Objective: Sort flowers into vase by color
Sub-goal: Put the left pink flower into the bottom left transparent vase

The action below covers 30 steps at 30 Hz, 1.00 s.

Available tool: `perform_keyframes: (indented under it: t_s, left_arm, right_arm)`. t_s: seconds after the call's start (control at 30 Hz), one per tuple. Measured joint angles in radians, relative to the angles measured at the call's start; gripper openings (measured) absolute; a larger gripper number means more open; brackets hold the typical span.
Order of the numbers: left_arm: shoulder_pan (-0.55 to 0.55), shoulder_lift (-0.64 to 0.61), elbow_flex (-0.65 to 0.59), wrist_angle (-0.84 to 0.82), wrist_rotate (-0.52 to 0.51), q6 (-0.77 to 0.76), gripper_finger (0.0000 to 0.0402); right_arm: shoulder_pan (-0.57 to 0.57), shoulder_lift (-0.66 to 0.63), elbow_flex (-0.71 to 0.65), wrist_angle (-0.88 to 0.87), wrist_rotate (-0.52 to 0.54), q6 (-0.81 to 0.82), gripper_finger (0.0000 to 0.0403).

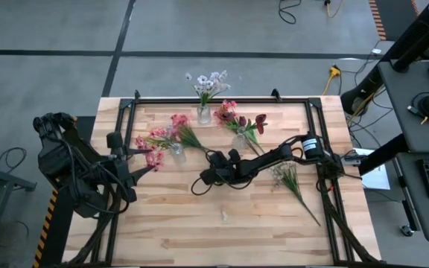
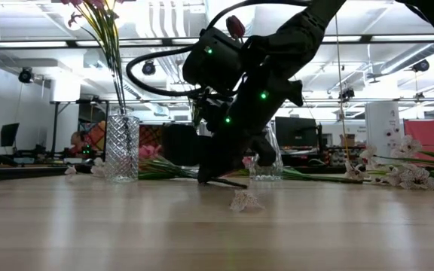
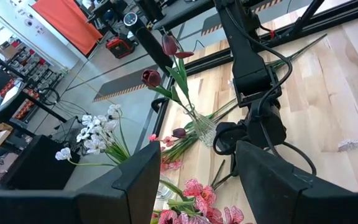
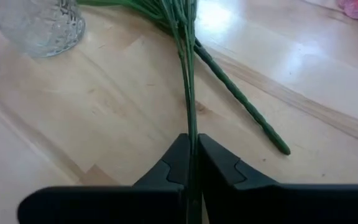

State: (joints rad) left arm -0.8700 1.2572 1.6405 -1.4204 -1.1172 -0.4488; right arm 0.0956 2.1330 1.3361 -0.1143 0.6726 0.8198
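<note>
With our right gripper [image 4: 191,158] clenched on a green stalk [image 4: 188,87], we judge lifting toward a vase [image 4: 39,25] comes next.

High view: we look straight down on the whole table [image 1: 222,223].
Low view: level across the tabletop.
Wrist views: close, forward.
Shared: glass vase [image 2: 123,147].

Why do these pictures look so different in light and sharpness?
In the low view, ceiling lights backlight the right gripper into a silhouette, and the near table is blurred. In the right wrist view, glare whitens the wood beside the green stems, and the close fingers look soft. The high view is evenly lit.
</note>
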Motion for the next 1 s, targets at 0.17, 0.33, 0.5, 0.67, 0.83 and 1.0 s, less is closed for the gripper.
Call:
perform_keyframes:
  t_s: [0.17,0.33,0.5,0.67,0.83,1.0]
  left_arm:
    - [0.0,0.0,0.0,0.0,0.0,-0.001,0.0192]
    - [0.0,0.0,0.0,0.001,0.0,-0.001,0.0192]
    - [0.0,0.0,0.0,0.001,-0.001,-0.001,0.0192]
    - [0.0,0.0,-0.001,0.001,0.0,-0.001,0.0192]
    - [0.0,0.0,-0.001,0.002,0.0,-0.001,0.0192]
    - [0.0,0.0,-0.001,0.008,0.0,-0.001,0.0192]
  right_arm:
    - [0.004,-0.008,-0.001,0.013,0.012,-0.001,0.0015]
    - [0.018,-0.02,0.015,-0.003,0.053,-0.024,0.0014]
    - [0.019,-0.03,0.035,0.007,0.076,-0.033,0.0014]
    - [0.021,-0.033,0.045,0.005,0.101,-0.039,0.0013]
    - [0.034,-0.052,0.045,-0.001,0.143,-0.049,0.0013]
    - [0.055,-0.097,0.045,-0.055,0.176,-0.054,0.0013]
